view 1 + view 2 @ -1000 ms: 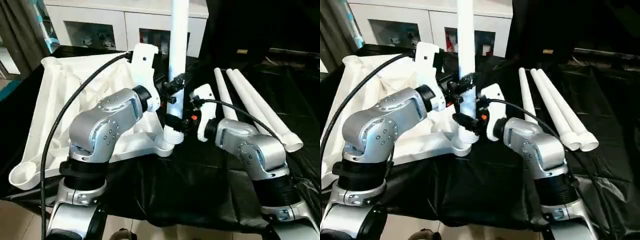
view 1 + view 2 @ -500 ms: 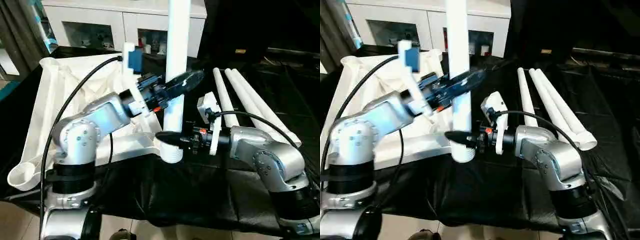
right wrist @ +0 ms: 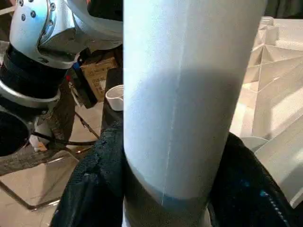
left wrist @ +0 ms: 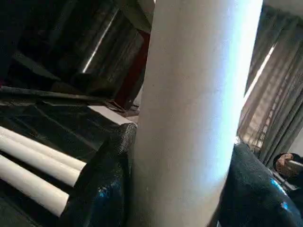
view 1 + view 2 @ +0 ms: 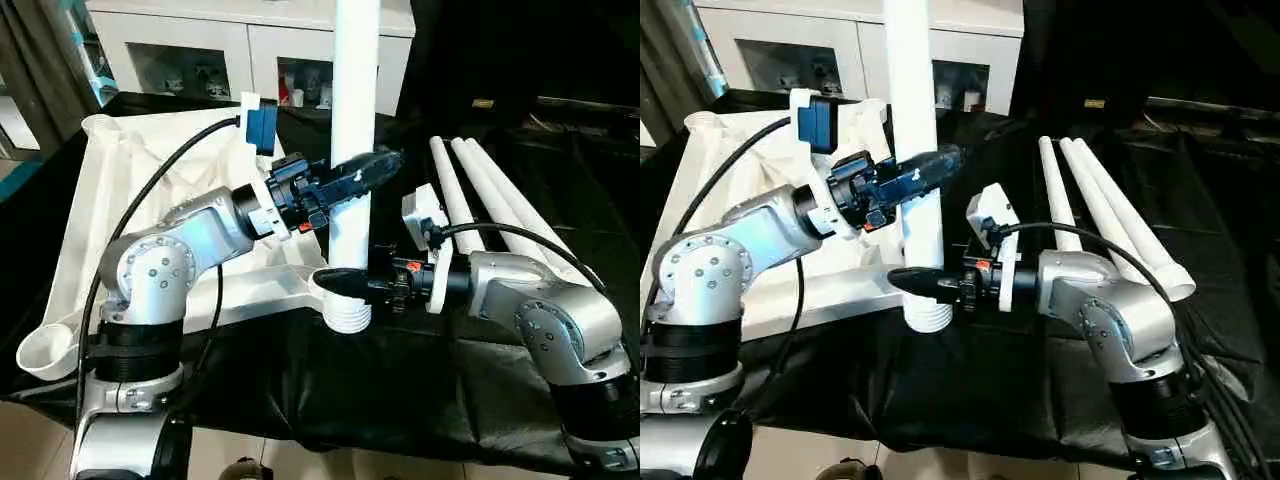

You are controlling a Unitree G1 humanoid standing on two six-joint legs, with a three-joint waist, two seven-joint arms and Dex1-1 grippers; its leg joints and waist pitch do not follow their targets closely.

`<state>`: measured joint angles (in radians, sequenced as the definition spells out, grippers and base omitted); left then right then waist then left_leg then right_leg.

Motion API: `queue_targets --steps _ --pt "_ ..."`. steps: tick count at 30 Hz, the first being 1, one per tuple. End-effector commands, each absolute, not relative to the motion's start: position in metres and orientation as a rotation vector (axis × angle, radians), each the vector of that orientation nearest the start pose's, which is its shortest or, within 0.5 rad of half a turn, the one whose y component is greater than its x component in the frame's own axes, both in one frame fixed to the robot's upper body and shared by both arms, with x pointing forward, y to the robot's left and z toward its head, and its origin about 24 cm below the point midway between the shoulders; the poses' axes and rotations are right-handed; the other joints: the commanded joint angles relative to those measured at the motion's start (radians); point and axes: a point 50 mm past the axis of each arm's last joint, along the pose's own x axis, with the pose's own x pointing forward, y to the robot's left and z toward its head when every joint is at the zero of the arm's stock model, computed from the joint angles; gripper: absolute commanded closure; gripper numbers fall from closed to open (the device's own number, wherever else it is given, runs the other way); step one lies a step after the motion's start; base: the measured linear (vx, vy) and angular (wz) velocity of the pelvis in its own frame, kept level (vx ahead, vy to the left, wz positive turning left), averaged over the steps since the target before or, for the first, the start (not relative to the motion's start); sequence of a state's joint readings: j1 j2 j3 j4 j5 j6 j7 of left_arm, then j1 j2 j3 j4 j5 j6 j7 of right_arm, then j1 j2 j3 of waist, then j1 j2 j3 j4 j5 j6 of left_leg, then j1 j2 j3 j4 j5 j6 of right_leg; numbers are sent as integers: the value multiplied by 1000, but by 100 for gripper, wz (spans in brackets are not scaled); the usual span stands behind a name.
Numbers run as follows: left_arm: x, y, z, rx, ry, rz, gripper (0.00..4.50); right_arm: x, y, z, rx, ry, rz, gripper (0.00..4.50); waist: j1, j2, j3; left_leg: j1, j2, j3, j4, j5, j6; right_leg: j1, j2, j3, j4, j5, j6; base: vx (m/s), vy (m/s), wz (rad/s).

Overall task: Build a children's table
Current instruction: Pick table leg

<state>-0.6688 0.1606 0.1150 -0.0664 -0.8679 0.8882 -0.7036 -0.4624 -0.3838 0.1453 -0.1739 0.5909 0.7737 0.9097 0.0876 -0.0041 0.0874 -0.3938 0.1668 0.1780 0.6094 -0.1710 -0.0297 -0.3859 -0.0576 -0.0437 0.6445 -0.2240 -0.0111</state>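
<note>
With both the left gripper (image 5: 385,160) and right gripper (image 5: 322,277) clamped around the upright leg (image 5: 352,130), I'd keep it plumb while twisting it into the tabletop's (image 5: 110,190) corner socket (image 5: 345,312).

Black cloth (image 5: 400,390) is covering the counter. White glass-door cabinet (image 5: 190,50) is standing behind it, small items sitting on its shelves. Grey curtains (image 4: 272,118) are hanging beyond. Light tiled floor (image 3: 52,189) is showing below, cardboard box (image 3: 97,78) sitting on it.
</note>
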Motion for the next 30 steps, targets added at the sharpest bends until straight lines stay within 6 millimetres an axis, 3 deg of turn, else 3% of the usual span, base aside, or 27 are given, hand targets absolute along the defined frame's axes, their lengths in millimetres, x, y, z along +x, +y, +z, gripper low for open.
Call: queue_targets --steps 1,7,12,17,18,19,22,28,29,30 --pt "304 84 205 -551 -1 -1252 252 277 -102 147 105 187 1289 190 -1 -5 -81 21 55 -20 -63 -105 7 48 -81 51 -82 -85 -213 0 0 0" --pt "320 84 205 -483 -18 -1004 263 294 -101 142 69 171 1089 153 -4 -8 -84 20 55 -20 -62 -90 1 47 -80 50 -82 -69 -207 0 0 0" --pt "326 78 210 -378 -66 -826 264 309 -93 121 76 277 887 153 -5 -9 -89 21 57 -20 -61 -69 -3 50 -82 51 -77 -38 -205 0 0 0" --pt "318 68 215 -320 -82 -800 264 315 -85 112 90 317 822 153 -3 -9 -90 20 58 -20 -61 -59 -1 50 -82 50 -71 3 -213 0 0 0" --pt "317 66 216 -317 -93 -794 264 316 -84 111 99 320 809 153 -4 -13 -90 20 58 -19 -61 -65 -1 50 -84 50 -73 -9 -216 0 0 0" --pt "316 65 217 -317 -98 -791 265 317 -82 111 112 324 798 180 -4 -12 -89 20 57 -19 -61 -69 -3 50 -82 50 -74 -26 -210 0 0 0" --pt "317 64 216 -312 -94 -779 265 319 -79 113 131 319 807 187 -3 -15 -87 21 56 -18 -63 -90 -13 49 -82 51 -79 -73 -187 0 0 0" --pt "319 67 214 -304 -83 -774 265 312 -77 120 137 290 910 198 -1 -13 -90 20 56 -20 -61 -69 -9 49 -81 50 -73 -21 -183 0 0 0" --pt "319 68 214 -308 -80 -777 209 311 -77 121 138 285 929 198 -1 -14 -90 20 55 -19 -61 -67 -7 50 -81 51 -74 -17 -183 0 0 0" --pt "317 67 213 -330 -66 -817 195 308 -78 123 139 275 962 198 1 -14 -91 19 54 -18 -59 -63 -5 51 -81 51 -72 -7 -186 0 0 0"
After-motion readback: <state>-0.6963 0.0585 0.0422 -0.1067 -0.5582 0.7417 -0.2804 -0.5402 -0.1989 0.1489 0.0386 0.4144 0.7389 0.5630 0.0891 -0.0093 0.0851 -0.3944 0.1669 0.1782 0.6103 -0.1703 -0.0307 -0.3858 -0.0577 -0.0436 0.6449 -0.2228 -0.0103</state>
